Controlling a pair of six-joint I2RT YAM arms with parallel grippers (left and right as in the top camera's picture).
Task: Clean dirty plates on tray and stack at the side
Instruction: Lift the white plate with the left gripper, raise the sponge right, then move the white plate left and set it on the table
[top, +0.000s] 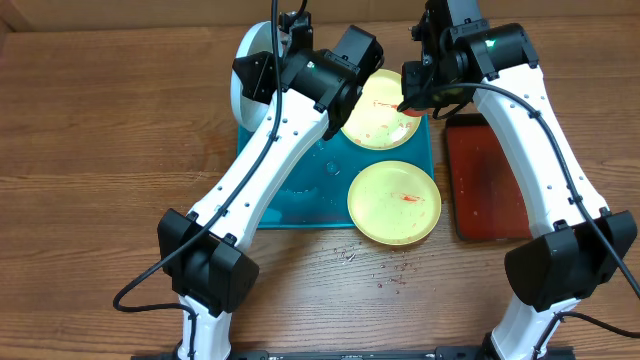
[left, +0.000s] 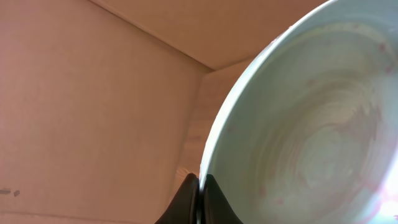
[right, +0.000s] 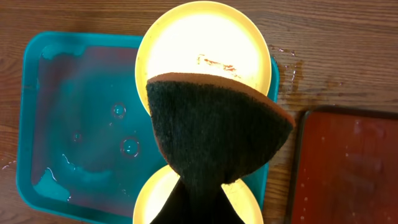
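Blue plate (left: 311, 124) is off the tray (right: 81, 93), tilted up on edge. The left fingers (left: 198, 202) are closed on its upper rim, one each side. In the left wrist view the plate's face fills everything to the right of those fingers, and we see faint pink streaks across it. From overhead it sits over the tray's corner on the far side of the left fingers.

Yellow plate (right: 205, 37) lies flat in the tray, directly under and just beyond the right fingers (top: 412, 92), with a red smear on its face. Second yellow plate (top: 394, 203) lies flat back toward the base from the right fingers. It has a small red mark near centre and its edge laps over the tray rim. The two yellow plates are close together; we can't tell if they touch.

Right fingers are clamped on a sponge (right: 217, 130), dark scouring side to the wrist camera, brown edge on top. The sponge hides the fingers in that view, so we only see it narrowing where it's pinched. It hangs above the first yellow plate; we can't tell if they're in contact.

The tray floor left of the right fingers is wet, with droplets. Red tray (right: 348, 168) sits to their right, just beside the tray. Small specks (top: 390, 275) are on the worktop (top: 100, 150) past the second yellow plate.
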